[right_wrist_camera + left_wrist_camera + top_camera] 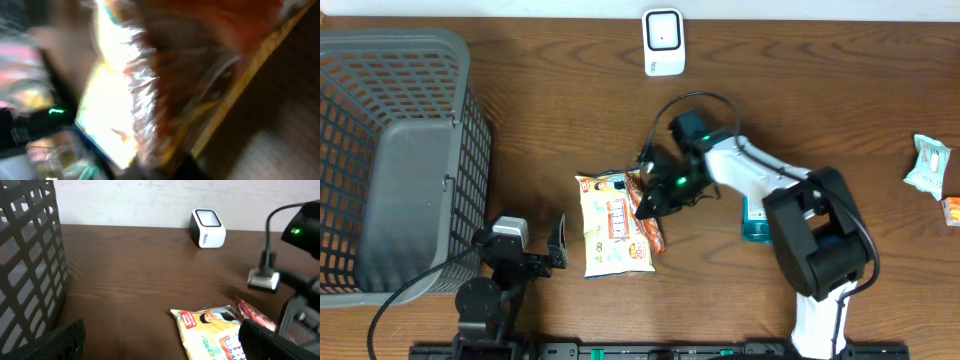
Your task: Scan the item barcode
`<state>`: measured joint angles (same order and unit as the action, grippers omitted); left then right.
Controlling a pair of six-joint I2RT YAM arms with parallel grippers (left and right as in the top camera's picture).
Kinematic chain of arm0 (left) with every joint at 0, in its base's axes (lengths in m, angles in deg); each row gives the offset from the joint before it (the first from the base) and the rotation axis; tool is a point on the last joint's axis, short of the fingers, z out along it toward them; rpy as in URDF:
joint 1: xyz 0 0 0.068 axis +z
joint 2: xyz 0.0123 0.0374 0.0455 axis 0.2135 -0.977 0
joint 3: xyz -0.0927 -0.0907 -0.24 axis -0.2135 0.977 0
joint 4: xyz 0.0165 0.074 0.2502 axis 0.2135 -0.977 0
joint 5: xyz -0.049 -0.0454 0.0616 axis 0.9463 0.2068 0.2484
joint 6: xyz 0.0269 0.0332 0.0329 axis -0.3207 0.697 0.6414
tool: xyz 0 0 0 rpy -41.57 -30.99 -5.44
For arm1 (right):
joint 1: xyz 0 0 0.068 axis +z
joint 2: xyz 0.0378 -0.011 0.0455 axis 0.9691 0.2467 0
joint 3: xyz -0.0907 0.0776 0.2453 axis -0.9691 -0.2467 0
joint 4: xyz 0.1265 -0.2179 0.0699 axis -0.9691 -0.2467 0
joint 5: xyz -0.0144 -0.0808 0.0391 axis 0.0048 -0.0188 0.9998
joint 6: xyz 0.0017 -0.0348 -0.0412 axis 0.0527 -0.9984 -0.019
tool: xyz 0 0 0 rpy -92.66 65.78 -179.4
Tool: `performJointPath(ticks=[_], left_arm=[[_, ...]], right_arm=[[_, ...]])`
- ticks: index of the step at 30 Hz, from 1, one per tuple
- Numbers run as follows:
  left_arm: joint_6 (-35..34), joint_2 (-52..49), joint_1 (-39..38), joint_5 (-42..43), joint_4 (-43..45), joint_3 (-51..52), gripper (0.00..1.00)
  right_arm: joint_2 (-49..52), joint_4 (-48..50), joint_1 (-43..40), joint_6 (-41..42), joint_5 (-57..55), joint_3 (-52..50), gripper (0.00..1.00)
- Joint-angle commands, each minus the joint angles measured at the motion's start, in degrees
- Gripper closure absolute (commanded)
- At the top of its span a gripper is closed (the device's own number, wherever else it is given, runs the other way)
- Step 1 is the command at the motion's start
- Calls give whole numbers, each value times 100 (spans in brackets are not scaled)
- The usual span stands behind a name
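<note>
A white barcode scanner (663, 42) stands at the table's far edge, also in the left wrist view (207, 227). A yellow snack bag (612, 228) lies flat mid-table, with a red packet (655, 232) along its right side. My right gripper (645, 203) sits at the red packet's upper end, jaws narrow and pinched on it. The right wrist view is blurred; crinkled red foil (200, 65) fills it right at the jaws. My left gripper (535, 242) is raised and open to the left of the bag (210, 330), holding nothing.
A grey mesh basket (390, 150) takes up the left side. A teal item (755, 222) lies under the right arm. A pale green packet (927, 165) and an orange one (951, 210) lie at the right edge.
</note>
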<state>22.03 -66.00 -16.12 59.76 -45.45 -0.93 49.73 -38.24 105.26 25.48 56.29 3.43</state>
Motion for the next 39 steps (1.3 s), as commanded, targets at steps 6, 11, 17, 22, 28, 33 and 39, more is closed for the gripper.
performJointPath(ticks=[6, 11, 17, 22, 28, 33, 39], left_arm=[[76, 31, 24, -11, -140, 92, 2], [76, 31, 24, -11, -140, 92, 2], [76, 31, 24, -11, -138, 92, 2], [76, 31, 24, -11, -140, 92, 2], [76, 31, 24, -11, -140, 92, 2], [76, 31, 24, -11, -140, 92, 2], [76, 31, 24, -11, -140, 92, 2]], right_arm=[[-7, 55, 619, 833, -2114, 105, 62], [-175, -691, 590, 833, -2304, 846, 23], [-597, -1261, 769, 927, -3272, 1394, 1], [-546, -1226, 1178, 916, -4229, 1248, 1], [-479, -1325, 1598, 1797, -5766, 1045, 20], [-476, -1303, 1987, 2168, -6441, 1045, 14], [-476, -1327, 2284, 2358, -6124, 1045, 15]])
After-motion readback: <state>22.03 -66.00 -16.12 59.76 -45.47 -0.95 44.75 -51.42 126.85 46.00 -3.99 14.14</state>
